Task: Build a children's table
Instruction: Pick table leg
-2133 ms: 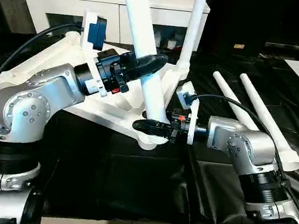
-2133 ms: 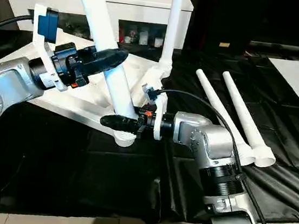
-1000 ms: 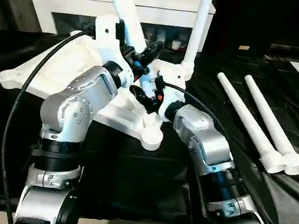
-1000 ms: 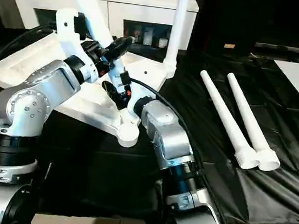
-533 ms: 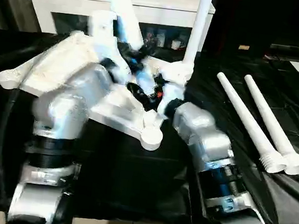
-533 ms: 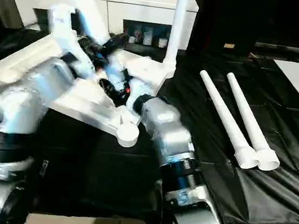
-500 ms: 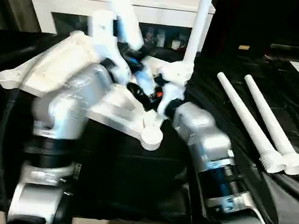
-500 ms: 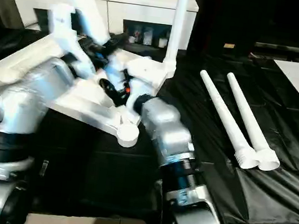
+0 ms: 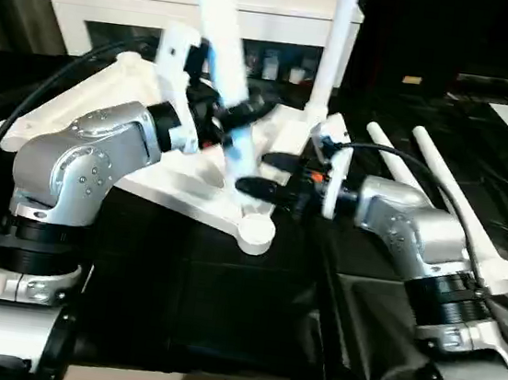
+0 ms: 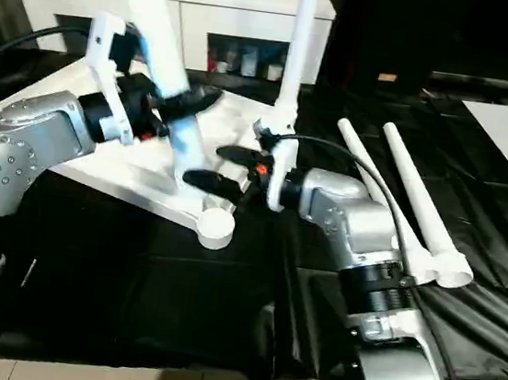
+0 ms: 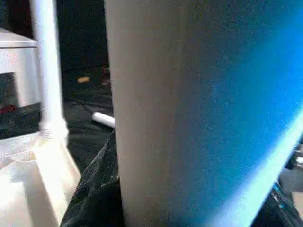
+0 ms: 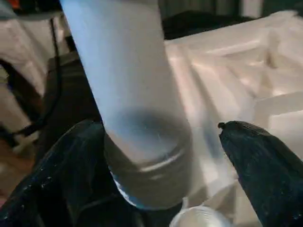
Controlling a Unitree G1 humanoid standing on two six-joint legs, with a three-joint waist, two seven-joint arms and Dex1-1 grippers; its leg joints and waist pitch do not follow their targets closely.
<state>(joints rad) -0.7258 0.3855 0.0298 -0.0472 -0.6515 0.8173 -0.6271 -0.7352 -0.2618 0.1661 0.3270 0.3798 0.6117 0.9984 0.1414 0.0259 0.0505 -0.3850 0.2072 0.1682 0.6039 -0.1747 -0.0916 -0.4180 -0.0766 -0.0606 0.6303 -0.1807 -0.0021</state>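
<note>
The leg (image 9: 225, 66) held in the left gripper (image 9: 235, 118) has lifted out of the near corner socket (image 9: 255, 234) of the tabletop (image 9: 106, 107), its threaded end now hanging at 11 o'clock above it, while the right gripper (image 9: 260, 174), released and wide open, flanks it: seating must be retried.

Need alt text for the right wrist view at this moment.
A white table leg hangs with its threaded end just above a round socket, between the right tool's two open black fingers. The ribbed underside of the tabletop lies behind.
</note>
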